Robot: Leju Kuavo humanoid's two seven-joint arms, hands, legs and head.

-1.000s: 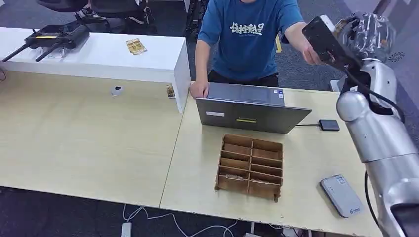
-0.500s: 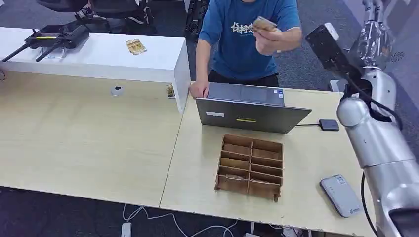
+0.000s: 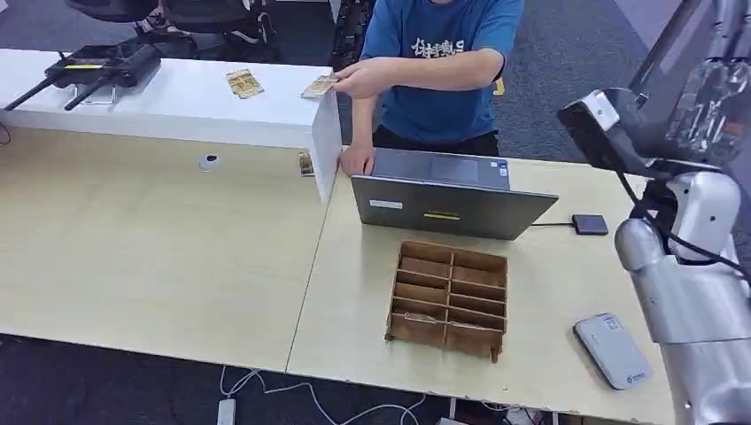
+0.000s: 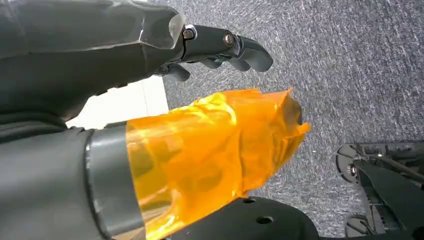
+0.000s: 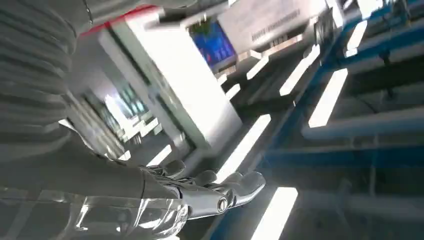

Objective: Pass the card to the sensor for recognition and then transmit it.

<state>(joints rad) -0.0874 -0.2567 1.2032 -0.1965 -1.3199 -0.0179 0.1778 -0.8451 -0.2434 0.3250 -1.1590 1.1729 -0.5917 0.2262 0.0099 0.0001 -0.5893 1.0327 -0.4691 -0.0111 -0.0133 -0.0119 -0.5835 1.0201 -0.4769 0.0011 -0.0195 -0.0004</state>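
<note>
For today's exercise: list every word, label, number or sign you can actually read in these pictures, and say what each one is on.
None can be read with certainty.
Person's blue shirt: white characters, too blurred to read.
Laptop: white and yellow stickers, too small.
Grey device: small markings, illegible.
Wall sign in the right wrist view: a blurred line of print.

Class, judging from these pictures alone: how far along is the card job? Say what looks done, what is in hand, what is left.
Done: the card has left the robot; a person's hand holds it over the white shelf. In hand: nothing; the right hand is raised, fingers apart, and the left hand hangs over carpet. Left: likely only lowering the arm. The scan itself can't be confirmed.
</note>
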